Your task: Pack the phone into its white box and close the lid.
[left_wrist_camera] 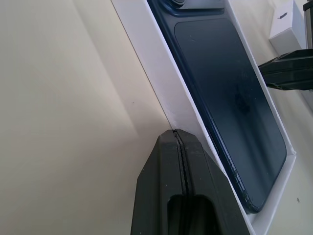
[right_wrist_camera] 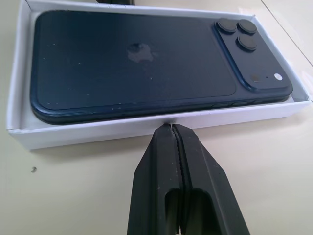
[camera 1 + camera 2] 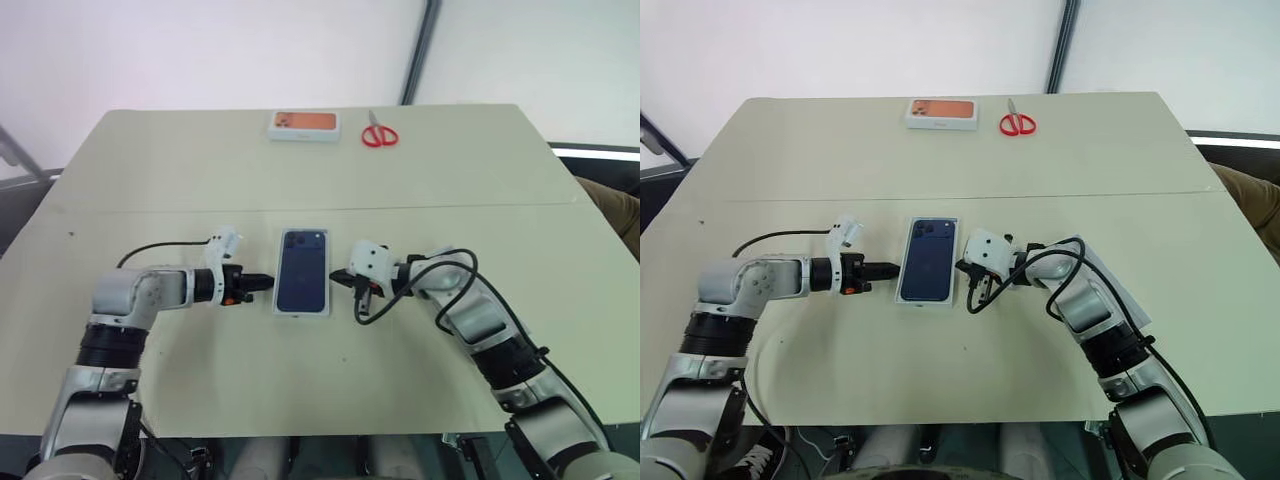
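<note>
The dark navy phone [image 3: 303,268] lies back up inside the white box [image 3: 302,313] at the middle of the table, its camera cluster at the far end. My left gripper [image 3: 268,283] is shut, and its tip [image 1: 177,132] rests against the outside of the box's left wall [image 1: 156,73]. My right gripper [image 3: 335,277] is shut too, with its tip [image 2: 169,126] at the box's right wall [image 2: 98,133]. Neither gripper holds anything. In the right wrist view the phone [image 2: 132,63] sits level, its back above the rim. The lid is partly in view beneath my right arm.
A white box with an orange top [image 3: 304,125] and red-handled scissors [image 3: 379,134] lie near the table's far edge. A seam [image 3: 150,211] runs across the tabletop between them and the white box.
</note>
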Robot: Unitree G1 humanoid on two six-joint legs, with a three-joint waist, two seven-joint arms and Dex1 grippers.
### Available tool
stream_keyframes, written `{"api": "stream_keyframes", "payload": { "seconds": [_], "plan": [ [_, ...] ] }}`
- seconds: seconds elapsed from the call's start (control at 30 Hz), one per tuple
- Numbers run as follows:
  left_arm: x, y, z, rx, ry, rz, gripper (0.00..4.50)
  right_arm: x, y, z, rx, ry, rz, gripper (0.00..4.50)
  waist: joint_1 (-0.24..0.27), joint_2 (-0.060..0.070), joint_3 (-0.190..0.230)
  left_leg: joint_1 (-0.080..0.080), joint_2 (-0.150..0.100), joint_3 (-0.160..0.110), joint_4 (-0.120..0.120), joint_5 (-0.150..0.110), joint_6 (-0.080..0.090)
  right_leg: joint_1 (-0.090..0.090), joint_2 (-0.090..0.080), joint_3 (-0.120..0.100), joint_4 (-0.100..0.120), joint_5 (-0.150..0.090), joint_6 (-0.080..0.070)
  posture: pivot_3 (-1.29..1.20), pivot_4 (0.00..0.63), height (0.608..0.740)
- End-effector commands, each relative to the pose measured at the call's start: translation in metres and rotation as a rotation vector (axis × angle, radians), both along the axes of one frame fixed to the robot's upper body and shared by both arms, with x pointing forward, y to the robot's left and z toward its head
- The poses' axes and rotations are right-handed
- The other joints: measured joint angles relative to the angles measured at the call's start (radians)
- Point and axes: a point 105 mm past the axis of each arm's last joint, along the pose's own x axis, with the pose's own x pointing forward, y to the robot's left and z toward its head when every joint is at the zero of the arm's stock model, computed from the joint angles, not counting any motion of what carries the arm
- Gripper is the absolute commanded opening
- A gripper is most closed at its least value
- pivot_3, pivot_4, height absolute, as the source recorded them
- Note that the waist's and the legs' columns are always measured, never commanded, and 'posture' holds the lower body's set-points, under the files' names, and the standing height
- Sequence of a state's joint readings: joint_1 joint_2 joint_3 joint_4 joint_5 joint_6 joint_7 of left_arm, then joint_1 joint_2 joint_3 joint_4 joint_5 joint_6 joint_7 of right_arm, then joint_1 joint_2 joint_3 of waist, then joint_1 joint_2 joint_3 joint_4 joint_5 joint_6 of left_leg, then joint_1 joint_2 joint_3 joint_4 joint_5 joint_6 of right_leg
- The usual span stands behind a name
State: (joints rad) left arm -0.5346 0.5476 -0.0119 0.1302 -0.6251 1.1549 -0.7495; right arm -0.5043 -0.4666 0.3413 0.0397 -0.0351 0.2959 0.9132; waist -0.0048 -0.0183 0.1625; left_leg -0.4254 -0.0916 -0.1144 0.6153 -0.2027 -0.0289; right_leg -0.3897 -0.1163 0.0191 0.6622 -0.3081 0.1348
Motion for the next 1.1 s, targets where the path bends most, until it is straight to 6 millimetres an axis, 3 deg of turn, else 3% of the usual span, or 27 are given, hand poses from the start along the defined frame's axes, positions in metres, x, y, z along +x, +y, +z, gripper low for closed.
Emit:
{"api": "stream_keyframes", "payload": {
  "seconds": [0.03,0.23,0.73,0.9,1.1],
  "plan": [
    [-0.009,-0.029,-0.01,0.013,0.029,-0.101,0.02,-0.007,0.001,0.011,0.015,-0.03,0.027,0.0,0.01,0.0,0.0,0.0,0.0,0.0,0.0,0.0,0.0,0.0,0.0,0.0,0.0,0.0,0.0,0.0,0.15,0.74],
    [-0.011,-0.072,-0.007,-0.043,0.02,-0.187,0.02,-0.017,-0.02,0.009,-0.011,-0.009,-0.009,0.0,0.027,0.0,0.0,0.0,-0.002,-0.001,0.003,-0.001,0.002,0.001,-0.001,-0.001,-0.001,0.0,0.0,0.0,0.15,0.74],
    [-0.018,-0.167,-0.005,-0.108,-0.006,-0.419,0.02,-0.03,-0.114,0.001,-0.147,0.026,-0.242,0.0,0.058,0.0,0.0,0.0,-0.003,-0.004,0.013,-0.005,0.008,0.015,-0.002,-0.007,-0.006,-0.001,0.002,0.0,0.15,0.74],
    [-0.022,-0.183,-0.005,-0.131,-0.005,-0.45,0.02,-0.032,-0.128,0.001,-0.179,0.023,-0.265,0.0,0.051,0.0,0.0,0.0,-0.004,-0.004,0.015,-0.007,0.012,0.017,-0.003,-0.007,-0.012,0.001,0.004,0.0,0.15,0.74],
    [-0.016,-0.186,-0.005,-0.117,-0.035,-0.448,0.02,-0.034,-0.133,-0.001,-0.19,0.032,-0.271,0.0,0.046,0.0,0.0,0.0,-0.004,-0.004,0.015,-0.007,0.012,0.018,-0.003,-0.007,-0.012,0.001,0.005,0.0,0.15,0.74]
  ]
}}
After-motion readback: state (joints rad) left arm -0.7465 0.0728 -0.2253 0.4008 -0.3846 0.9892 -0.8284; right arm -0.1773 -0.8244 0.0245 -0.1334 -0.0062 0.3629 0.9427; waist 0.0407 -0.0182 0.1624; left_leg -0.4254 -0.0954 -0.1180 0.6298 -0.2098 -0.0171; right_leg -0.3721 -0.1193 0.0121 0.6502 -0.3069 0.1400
